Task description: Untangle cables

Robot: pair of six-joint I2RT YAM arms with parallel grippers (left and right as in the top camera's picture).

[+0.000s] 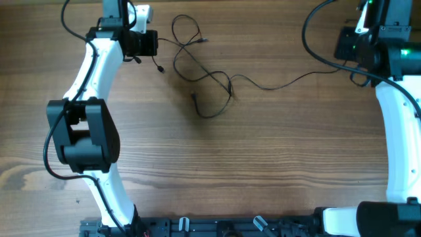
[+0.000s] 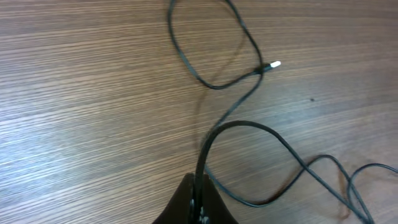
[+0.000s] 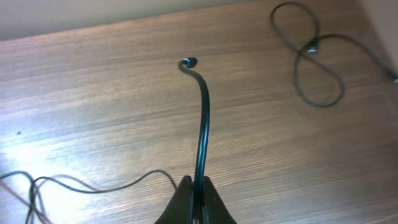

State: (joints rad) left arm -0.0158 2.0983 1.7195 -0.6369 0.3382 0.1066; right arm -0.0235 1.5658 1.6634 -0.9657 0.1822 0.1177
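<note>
1. The cables (image 1: pixel 229 85) lie on the wooden worktop (image 1: pixel 276 171). They are gathered in a loose tangle of thin black loops at the far middle of the overhead view, between the two arms.
2. One long strand runs out of the tangle towards the right arm's side. The other loops reach towards the left arm.
3. The left end effector (image 2: pixel 198 202) is closed right down, with a cable pinched between its fingertips. In the left wrist view the held cable rises from the grip and bends over to the right.
4. Beyond that grip a rounded loop lies flat on the worktop. A plug (image 2: pixel 272 65) with a pale tip sits where the loop crosses itself.
5. More strands trail off to the lower right of the left wrist view. Which cable they belong to cannot be told.
6. The right end effector (image 3: pixel 196 200) is likewise closed right down on a cable. A short length stands out from the fingertips and ends in a small curled tip.
7. Whether that tip touches the worktop cannot be told.
8. In the right wrist view a figure-of-eight loop lies at the upper right, well apart from the grip. Thin strands lie at the lower left.
</note>
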